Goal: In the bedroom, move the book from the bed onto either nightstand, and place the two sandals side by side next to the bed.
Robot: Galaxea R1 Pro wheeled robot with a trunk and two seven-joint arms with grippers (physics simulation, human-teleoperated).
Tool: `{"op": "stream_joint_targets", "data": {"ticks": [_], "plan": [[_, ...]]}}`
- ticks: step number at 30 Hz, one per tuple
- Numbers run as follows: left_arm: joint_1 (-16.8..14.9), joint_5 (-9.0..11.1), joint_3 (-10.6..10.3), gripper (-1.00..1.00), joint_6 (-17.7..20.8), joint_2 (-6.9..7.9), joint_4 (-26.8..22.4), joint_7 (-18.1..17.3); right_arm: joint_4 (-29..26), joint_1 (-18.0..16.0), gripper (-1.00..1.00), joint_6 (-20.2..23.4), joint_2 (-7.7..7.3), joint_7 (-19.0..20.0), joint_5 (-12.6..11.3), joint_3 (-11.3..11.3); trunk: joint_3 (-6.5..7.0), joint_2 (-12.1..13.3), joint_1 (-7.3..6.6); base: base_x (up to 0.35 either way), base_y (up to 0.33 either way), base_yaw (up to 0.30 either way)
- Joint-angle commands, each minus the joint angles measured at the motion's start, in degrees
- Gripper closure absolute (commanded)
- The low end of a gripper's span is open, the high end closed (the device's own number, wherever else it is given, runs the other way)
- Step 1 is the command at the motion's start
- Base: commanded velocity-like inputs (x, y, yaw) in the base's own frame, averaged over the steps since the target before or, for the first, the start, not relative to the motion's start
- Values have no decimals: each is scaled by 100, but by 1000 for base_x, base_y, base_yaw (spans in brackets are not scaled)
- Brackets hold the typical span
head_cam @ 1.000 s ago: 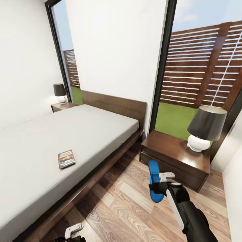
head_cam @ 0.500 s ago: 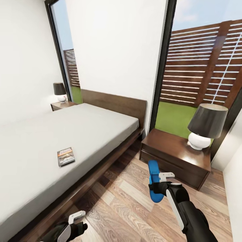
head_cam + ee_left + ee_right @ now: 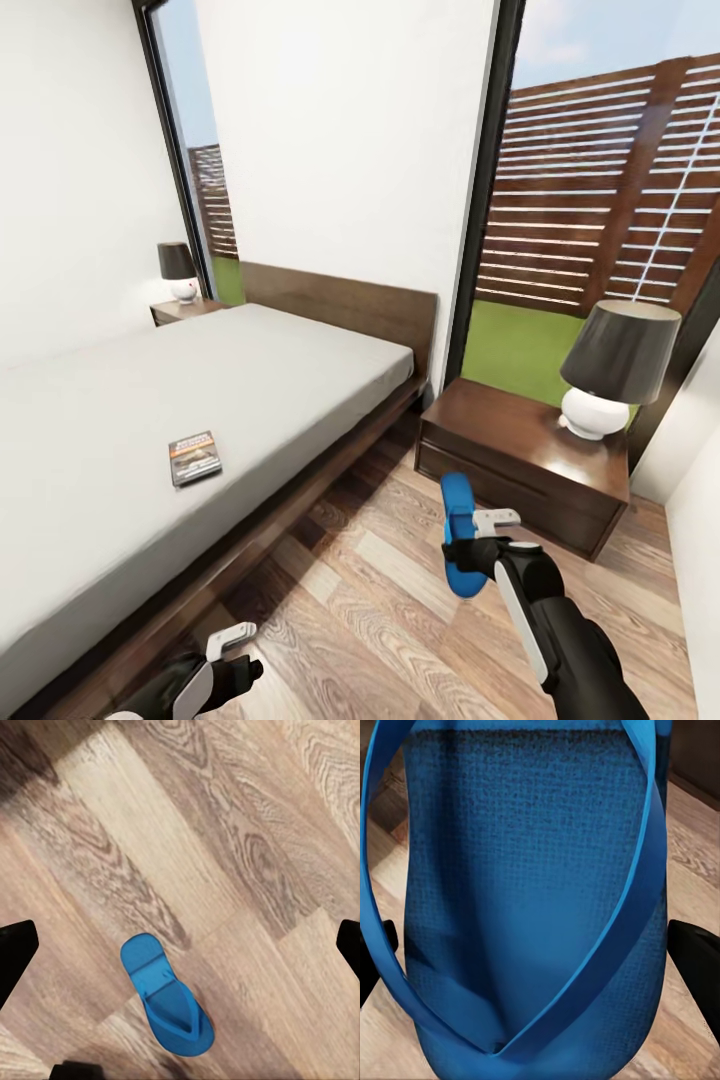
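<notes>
The book (image 3: 195,457) lies flat on the grey mattress of the bed (image 3: 300,370), near its floor-side edge. My right gripper (image 3: 478,535) is shut on one blue sandal (image 3: 457,535), held above the wood floor in front of the near nightstand (image 3: 500,440); up close, that sandal (image 3: 532,907) sits between the dark fingers (image 3: 696,964). My left gripper (image 3: 238,655) hangs low beside the bed frame, open (image 3: 184,945), above the other sandal (image 3: 169,999), which lies flat on the planks. A second nightstand (image 3: 185,311) stands beyond the bed.
A white lamp with a dark shade (image 3: 615,365) stands on the near nightstand, and a like lamp (image 3: 178,270) on the far one. Tall windows (image 3: 600,200) flank the headboard (image 3: 345,300). A white wall closes the right side.
My left arm has come up into the bottom of the head view. The whole picture has shifted slightly, so the camera moved. The right gripper still holds its sandal in nearly the same place.
</notes>
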Motion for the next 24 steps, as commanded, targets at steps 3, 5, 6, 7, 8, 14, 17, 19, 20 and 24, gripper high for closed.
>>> {"op": "stream_joint_targets", "data": {"ticks": [3, 5, 6, 7, 8, 14, 17, 19, 20, 24], "plan": [[-4, 25, 2, -100, 31, -2, -11, -3, -146, -3, 100, 46, -3, -4, -2, -3, -60, -124, 66, 0, 0, 0], [-4, 25, 1, -100, 30, -2, -10, -6, -187, -3, 100, 61, -4, -4, 0, -4, -96, -204, 110, 0, 0, 0], [-5, 26, 1, -100, 30, -3, -11, -8, -204, -3, 100, 69, -4, -4, 0, -5, -114, -245, 132, 0, 0, 0], [-5, 26, 1, -100, 30, -3, -12, -7, -219, -2, 100, 75, -2, -5, 0, -6, -132, -285, 154, 0, 0, 0], [-6, 26, 1, -100, 29, -3, -12, -6, -236, 0, 100, 82, -1, -5, 0, -6, -150, -325, 176, 0, 0, 0], [-8, 31, 1, -100, 33, -3, -23, -6, -386, 4, 100, 105, 2, -5, 7, -1, -257, -565, 307, 0, 0, 0], [-14, 32, 1, -100, 40, -3, -36, 6, -466, 5, 100, 113, 3, -6, 12, 0, -311, -686, 373, 0, 0, 0], [-39, 33, 1, -100, 52, -3, -46, 3, -516, 5, 100, 118, 3, -6, 14, 0, -347, -766, 417, 0, 0, 0], [-64, 33, 1, -100, 63, -3, -43, 1, -539, 5, 100, 119, 3, -7, 15, 0, -365, -806, 439, 0, 0, 0], [-154, 30, 6, -100, 109, -10, -21, -4, -602, 7, 100, 125, 5, -11, 20, 5, -437, -966, 527, 0, 0, 0]]}}
